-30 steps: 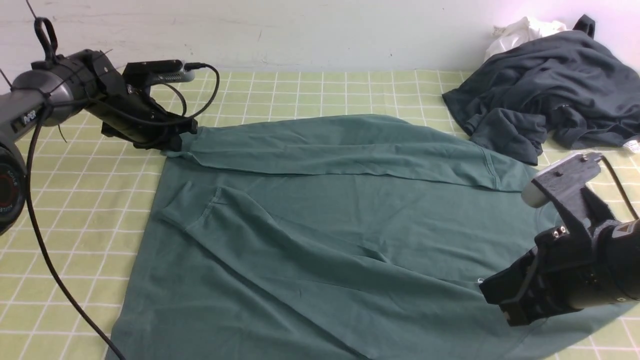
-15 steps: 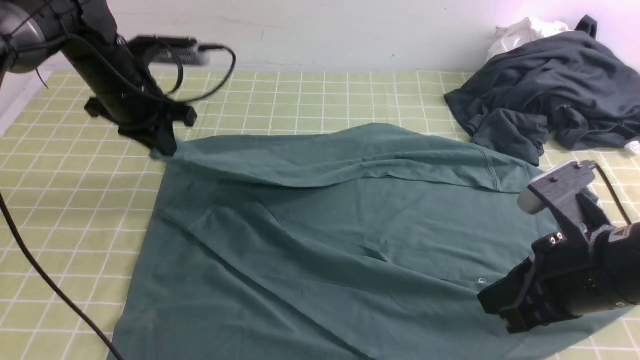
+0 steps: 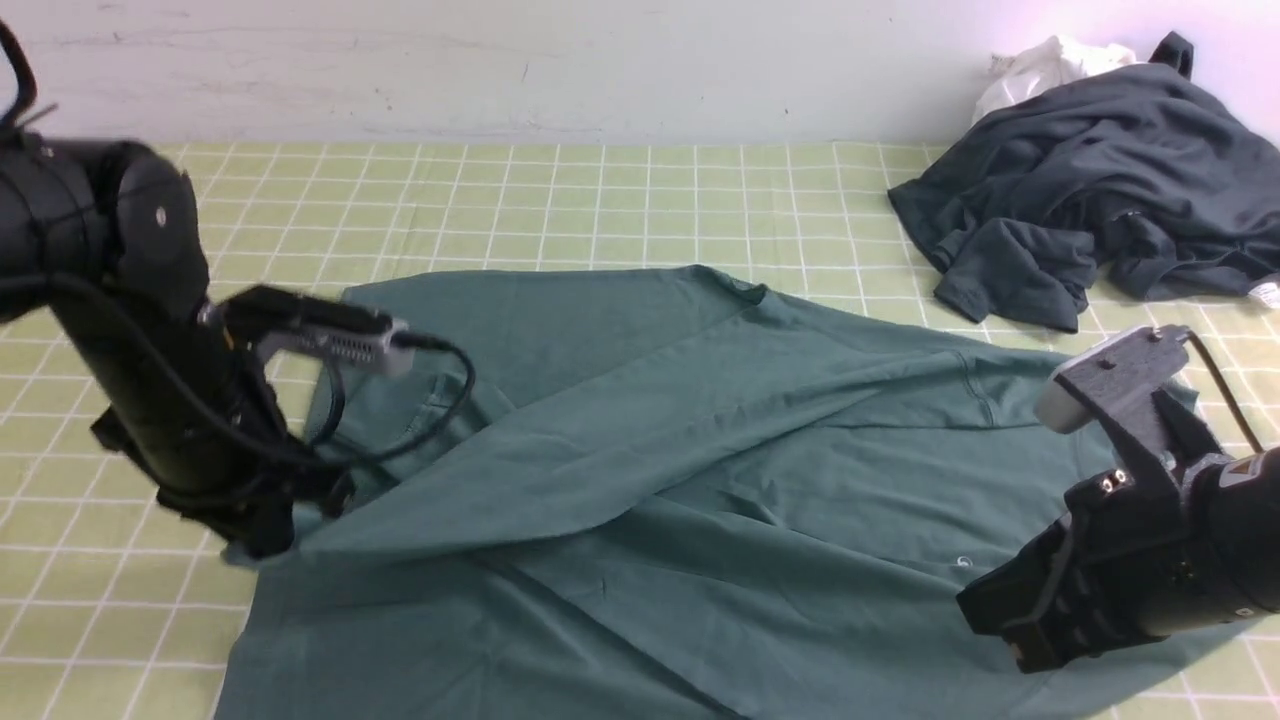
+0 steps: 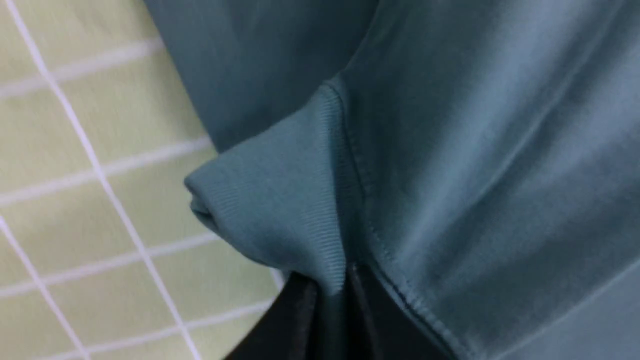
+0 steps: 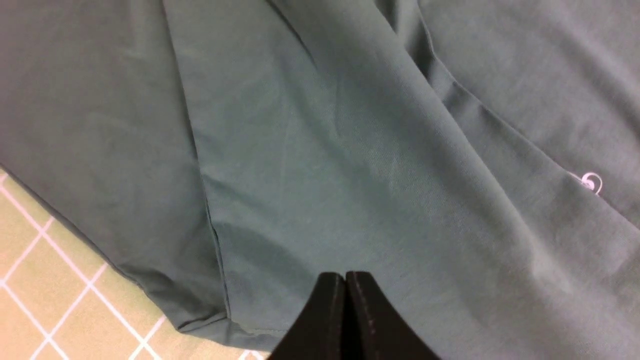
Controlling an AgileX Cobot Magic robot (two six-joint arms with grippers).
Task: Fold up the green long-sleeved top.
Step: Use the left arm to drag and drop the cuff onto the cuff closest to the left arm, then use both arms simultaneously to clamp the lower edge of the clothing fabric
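— Where is the green long-sleeved top [image 3: 720, 470] lying?
— It is lying spread over the middle of the checked tablecloth [image 3: 600, 190], with one sleeve [image 3: 560, 470] running diagonally across the body.
— What is the left gripper [image 3: 265, 535] doing?
— It is pinching the ribbed cuff [image 4: 280, 200] at the top's left edge (the wrist view is showing cloth wedged between the jaws).
— And the right gripper [image 5: 345, 276]?
— It is hanging low over the top's right side, jaws pressed together on nothing, near the small white logo [image 5: 590, 182].
— Anything else?
— A dark grey garment [image 3: 1090, 170] and a white cloth [image 3: 1040, 65] are sitting heaped at the far right.
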